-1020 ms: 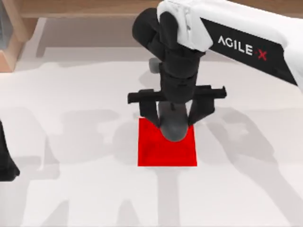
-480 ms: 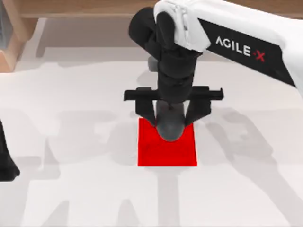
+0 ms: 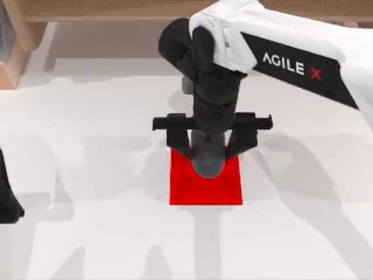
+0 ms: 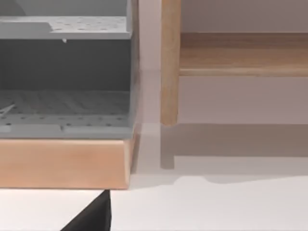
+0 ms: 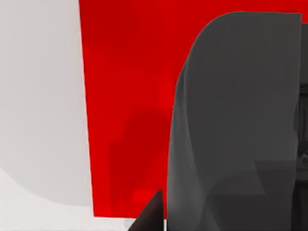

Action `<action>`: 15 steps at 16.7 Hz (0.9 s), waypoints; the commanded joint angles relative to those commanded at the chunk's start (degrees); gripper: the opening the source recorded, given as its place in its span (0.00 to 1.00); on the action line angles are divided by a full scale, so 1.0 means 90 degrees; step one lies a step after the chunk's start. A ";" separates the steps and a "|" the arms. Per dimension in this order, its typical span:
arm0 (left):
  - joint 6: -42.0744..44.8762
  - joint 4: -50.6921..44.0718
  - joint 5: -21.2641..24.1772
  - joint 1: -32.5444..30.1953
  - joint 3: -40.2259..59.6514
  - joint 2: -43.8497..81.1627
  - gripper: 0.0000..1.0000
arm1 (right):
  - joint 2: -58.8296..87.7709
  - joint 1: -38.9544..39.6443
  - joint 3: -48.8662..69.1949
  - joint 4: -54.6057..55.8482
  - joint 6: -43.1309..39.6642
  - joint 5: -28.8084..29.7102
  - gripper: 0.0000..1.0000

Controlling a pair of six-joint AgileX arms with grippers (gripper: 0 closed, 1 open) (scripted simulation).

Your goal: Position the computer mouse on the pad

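The pad point(image 3: 224, 189) is a flat red square near the middle of the white table. Over its far half hangs the dark grey computer mouse point(image 3: 208, 163), rounded end toward the pad's centre. My right gripper point(image 3: 208, 153) points straight down and is shut on the mouse, one black finger on each side. In the right wrist view the computer mouse point(image 5: 231, 120) looms close over the pad point(image 5: 130, 96), with a fingertip point(image 5: 153, 216) against its edge. Whether the mouse touches the pad I cannot tell. My left arm point(image 3: 7, 198) is parked at the table's left edge.
A wooden rack point(image 3: 11, 52) stands at the back left corner. The left wrist view faces it: grey perforated shelves point(image 4: 65, 115) in a wood frame and a wooden post point(image 4: 169, 62). White tabletop point(image 3: 87, 233) lies open around the pad.
My right gripper, with the mouse in it, has shifted slightly to the left over the pad's far half. The left arm has not moved.
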 joint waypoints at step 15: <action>0.0000 0.0000 0.0000 0.0000 0.0000 0.0000 1.00 | 0.0155 0.0033 -0.0421 0.0549 0.0016 -0.0004 0.08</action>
